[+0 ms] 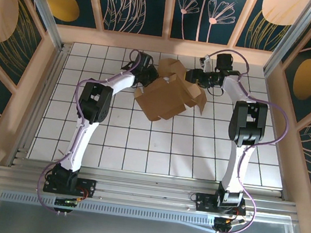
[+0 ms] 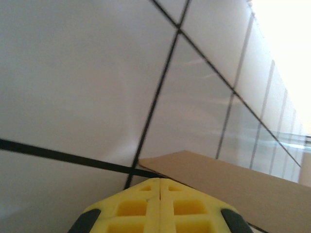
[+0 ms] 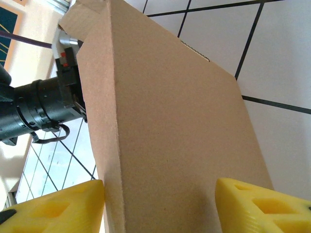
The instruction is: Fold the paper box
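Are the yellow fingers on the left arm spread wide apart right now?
No, the left fingers are pressed together in the left wrist view, with just a thin seam between them.

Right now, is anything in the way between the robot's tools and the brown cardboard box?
Nothing visible. The brown cardboard paper box sits between the spread yellow fingers of the right tool and just past the shut left tool.

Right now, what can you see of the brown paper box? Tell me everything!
The paper box is plain brown cardboard, half folded, flaps sticking out and up. It sits crooked on the white tiled table, toward the far side. The open right gripper has a creased panel between its fingers. The shut left gripper points at a flat flap's edge; I cannot tell if it touches.
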Controlling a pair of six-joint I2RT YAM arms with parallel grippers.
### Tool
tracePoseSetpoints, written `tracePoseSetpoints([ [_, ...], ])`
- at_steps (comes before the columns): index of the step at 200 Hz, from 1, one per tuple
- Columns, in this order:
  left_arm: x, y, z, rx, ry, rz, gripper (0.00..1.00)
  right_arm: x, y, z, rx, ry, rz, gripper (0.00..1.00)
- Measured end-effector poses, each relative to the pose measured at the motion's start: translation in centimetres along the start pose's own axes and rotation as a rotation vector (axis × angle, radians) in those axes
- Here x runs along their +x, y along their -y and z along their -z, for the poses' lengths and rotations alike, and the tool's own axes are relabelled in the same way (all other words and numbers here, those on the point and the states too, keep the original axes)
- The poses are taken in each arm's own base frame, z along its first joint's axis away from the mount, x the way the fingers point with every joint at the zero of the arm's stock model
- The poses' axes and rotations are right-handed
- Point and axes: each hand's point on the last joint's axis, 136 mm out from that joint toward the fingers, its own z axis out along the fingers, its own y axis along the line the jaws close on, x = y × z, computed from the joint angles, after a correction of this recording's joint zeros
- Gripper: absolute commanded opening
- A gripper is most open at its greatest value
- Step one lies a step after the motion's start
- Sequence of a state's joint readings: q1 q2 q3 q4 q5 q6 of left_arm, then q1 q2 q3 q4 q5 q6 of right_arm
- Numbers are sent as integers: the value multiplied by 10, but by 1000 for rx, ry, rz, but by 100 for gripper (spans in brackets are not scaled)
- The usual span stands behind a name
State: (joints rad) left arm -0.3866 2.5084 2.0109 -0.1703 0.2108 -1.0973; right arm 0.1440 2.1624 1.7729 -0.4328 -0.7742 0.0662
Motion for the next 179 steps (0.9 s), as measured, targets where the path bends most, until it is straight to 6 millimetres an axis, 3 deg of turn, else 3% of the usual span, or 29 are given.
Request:
tracePoseSetpoints([
  [19,4,-20,-3,-77,2,40,6,0,0,0,0,0,0,62],
  [34,4,-24,-4,-98,19,57,8,0,0,0,0,0,1,62],
  [56,3,-24,-5,-93,41,64,15,0,0,0,-1,1,1,62],
  [89,0,-20,-5,-71,59,43,18,0,0,0,0,1,1,62],
  [104,-1,-19,-2,-61,76,18,26,0,-1,-1,-1,0,2,62],
  [135,0,-20,22,-9,101,-100,29,0,-5,-2,-5,-4,7,62],
  [149,-8,-15,38,16,127,-171,28,0,-4,-3,-1,-4,8,62],
  [164,-22,2,57,56,169,-265,26,0,-4,-3,2,-4,7,62],
  [179,-38,31,82,129,223,-387,26,0,-4,-3,2,-4,7,62],
])
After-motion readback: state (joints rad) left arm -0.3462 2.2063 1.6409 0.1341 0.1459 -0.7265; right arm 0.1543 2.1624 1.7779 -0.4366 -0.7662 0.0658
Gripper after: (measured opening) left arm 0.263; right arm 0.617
